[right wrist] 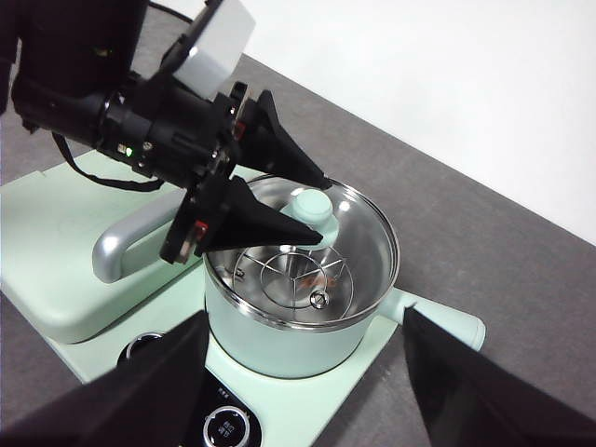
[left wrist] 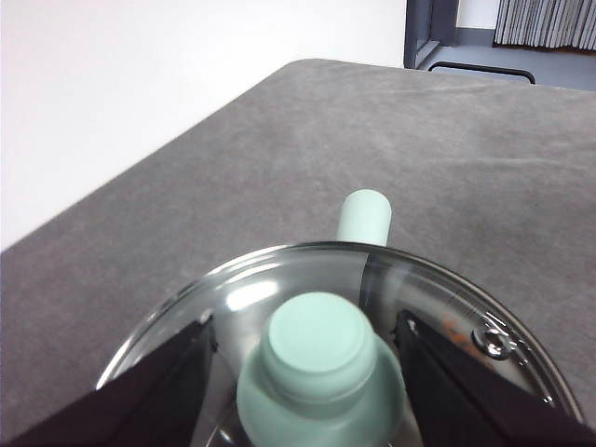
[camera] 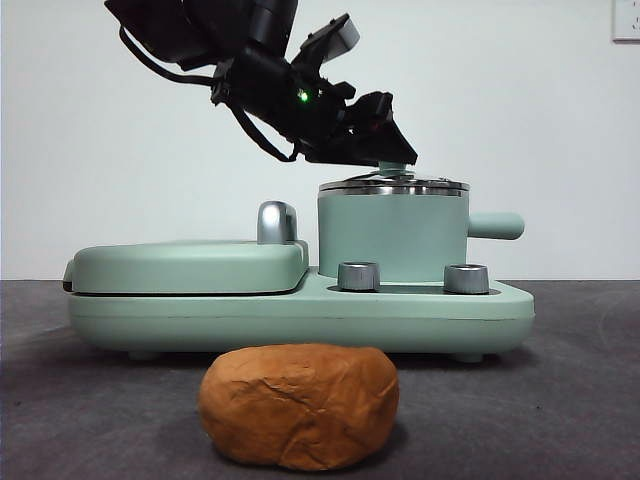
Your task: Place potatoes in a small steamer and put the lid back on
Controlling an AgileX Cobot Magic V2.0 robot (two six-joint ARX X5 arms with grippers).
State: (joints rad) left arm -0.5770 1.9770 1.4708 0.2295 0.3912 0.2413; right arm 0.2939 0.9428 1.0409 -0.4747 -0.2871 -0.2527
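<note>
Early stage. Lid sits on small steamer; left gripper straddles its knob, jaws apart, not gripping. Potato lies on table before the cooker. Right gripper waits, open, empty.

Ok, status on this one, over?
Left gripper open around lid knob, lid on steamer. Right gripper open, waiting. Potato on table.

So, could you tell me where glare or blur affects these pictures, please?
Left wrist view: bright glare on the lid, and the knob looks soft, too near the lens. Right wrist view: highlights on the lid's rim; the right gripper blurs at the frame's bottom. Front view: evenly lit, the potato shadowing the table.
</note>
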